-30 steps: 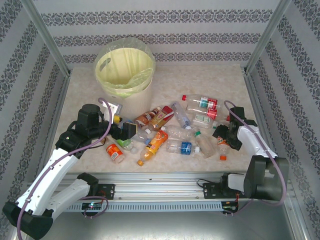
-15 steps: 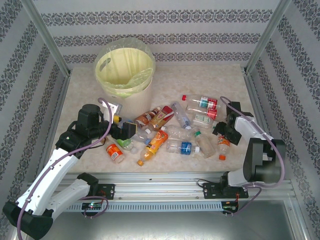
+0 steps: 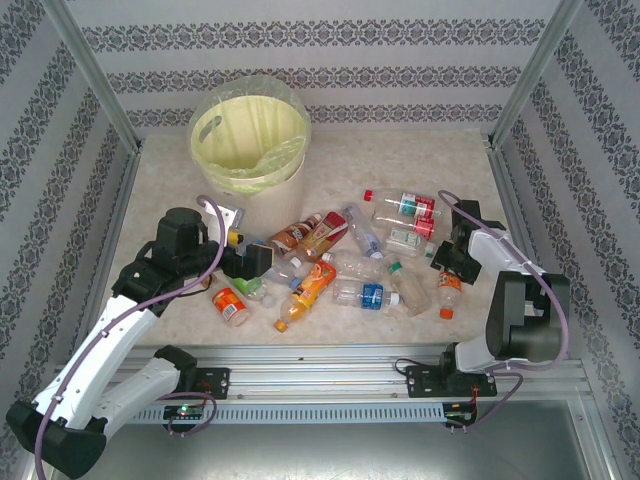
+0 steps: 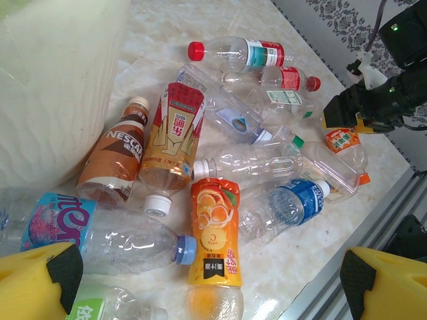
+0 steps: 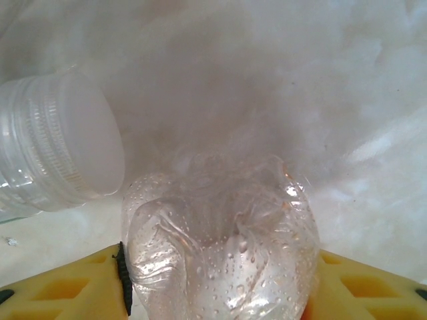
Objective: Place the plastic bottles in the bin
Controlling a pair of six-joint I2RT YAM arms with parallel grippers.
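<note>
On the pale marbled bench point(image 3: 400, 160), plastic bottles point(image 3: 345, 265) lie scattered mid-frame, below the bin point(image 3: 272, 205). The right tool point(image 5: 217, 287) pinches a clear bottle point(image 5: 220, 233). The left tool point(image 4: 208, 277) hangs spread wide. This looks like the grasp step, and next comes a lift toward the bin at upper left.

Cream-white bin point(image 3: 275, 205) with pale yellow liner point(image 3: 245, 130), orange-labelled bottle point(image 4: 215, 230), blue-labelled clear bottle point(image 4: 303, 198), beige marbled table point(image 3: 400, 160), floral-striped grey walls point(image 3: 320, 70)

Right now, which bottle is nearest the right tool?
The orange-labelled bottle, farthest right in the top view; its clear base sits in the right tool.
</note>
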